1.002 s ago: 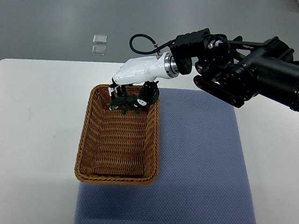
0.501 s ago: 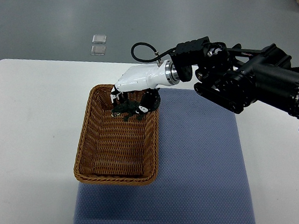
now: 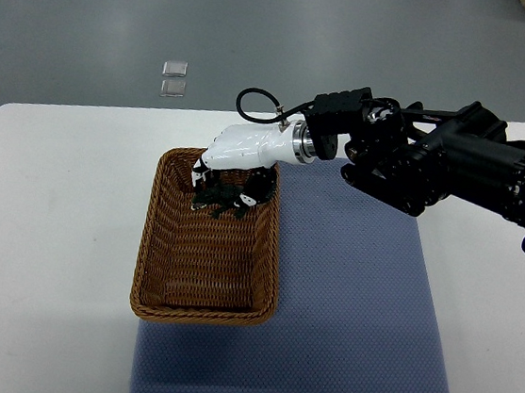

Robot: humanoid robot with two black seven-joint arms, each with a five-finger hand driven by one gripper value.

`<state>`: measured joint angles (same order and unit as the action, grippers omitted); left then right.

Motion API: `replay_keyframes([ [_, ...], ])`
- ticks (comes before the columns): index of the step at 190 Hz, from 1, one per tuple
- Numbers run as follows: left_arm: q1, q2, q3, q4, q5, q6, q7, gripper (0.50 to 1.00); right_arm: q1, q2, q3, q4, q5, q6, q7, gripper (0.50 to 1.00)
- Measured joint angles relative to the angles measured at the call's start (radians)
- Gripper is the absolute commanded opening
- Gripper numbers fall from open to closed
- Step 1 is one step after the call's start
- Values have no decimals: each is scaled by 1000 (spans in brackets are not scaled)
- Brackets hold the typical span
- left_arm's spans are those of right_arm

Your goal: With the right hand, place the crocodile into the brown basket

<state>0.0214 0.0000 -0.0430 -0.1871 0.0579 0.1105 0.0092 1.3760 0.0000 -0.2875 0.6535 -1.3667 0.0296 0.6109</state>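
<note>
Crocodile held low inside the far end of the basket, release not yet made.

I have the right hand reaching in from the right, fingers curled down around the dark crocodile, which sits within the rim at the far end of the brown basket. I cannot tell whether the toy touches the woven floor or hangs just above it. The basket stands on the white table, its right side lying over the blue mat. I judge this to be the placing step, nearly done. Next I would open the fingers to let the crocodile drop, then lift the hand straight up clear of the far wall without snagging the weave.
</note>
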Motion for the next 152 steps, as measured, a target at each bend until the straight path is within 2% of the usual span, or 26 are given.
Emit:
replay_keyframes([
  [15, 0, 0, 0, 0, 0, 0, 0, 1000, -6, 0, 1, 9, 0, -10, 0, 500],
  [16, 0, 0, 0, 0, 0, 0, 0, 1000, -7, 0, 1, 10, 0, -10, 0, 523],
  [17, 0, 0, 0, 0, 0, 0, 0, 1000, -7, 0, 1, 10, 0, -11, 0, 523],
  [18, 0, 0, 0, 0, 0, 0, 0, 1000, -7, 0, 1, 11, 0, -12, 0, 571],
  [19, 0, 0, 0, 0, 0, 0, 0, 1000, -8, 0, 1, 12, 0, -12, 0, 572],
  [20, 0, 0, 0, 0, 0, 0, 0, 1000, -8, 0, 1, 12, 0, -13, 0, 610],
  [21, 0, 0, 0, 0, 0, 0, 0, 1000, -8, 0, 1, 13, 0, -14, 0, 611],
  [22, 0, 0, 0, 0, 0, 0, 0, 1000, -8, 0, 1, 13, 1, -14, 0, 645],
  [23, 0, 0, 0, 0, 0, 0, 0, 1000, -9, 0, 2, 14, 1, -15, 0, 646],
  [24, 0, 0, 0, 0, 0, 0, 0, 1000, -9, 0, 2, 15, 1, -16, 0, 674],
  [31, 0, 0, 0, 0, 0, 0, 0, 1000, -11, 0, 2, 18, 1, -22, 0, 731],
  [35, 0, 0, 0, 0, 0, 0, 0, 1000, -12, 0, 3, 19, 2, -25, 0, 784],
  [37, 0, 0, 0, 0, 0, 0, 0, 1000, -12, 0, 3, 20, 2, -27, 0, 785],
  [38, 0, 0, 0, 0, 0, 0, 0, 1000, -12, 0, 3, 20, 3, -28, 0, 805],
  [39, 0, 0, 0, 0, 0, 0, 0, 1000, -12, 0, 3, 20, 3, -29, 0, 805],
  [46, 0, 0, 0, 0, 0, 0, 0, 1000, -13, 0, 3, 21, 7, -35, 0, 899],
  [50, 0, 0, 0, 0, 0, 0, 0, 1000, -13, 0, 3, 22, 10, -37, 0, 917],
  [119, 0, 0, 0, 0, 0, 0, 0, 1000, -12, 0, 5, 18, 88, -42, 0, 926],
  [152, 0, 0, 0, 0, 0, 0, 0, 1000, -9, 0, 8, 11, 271, 15, 0, 928],
])
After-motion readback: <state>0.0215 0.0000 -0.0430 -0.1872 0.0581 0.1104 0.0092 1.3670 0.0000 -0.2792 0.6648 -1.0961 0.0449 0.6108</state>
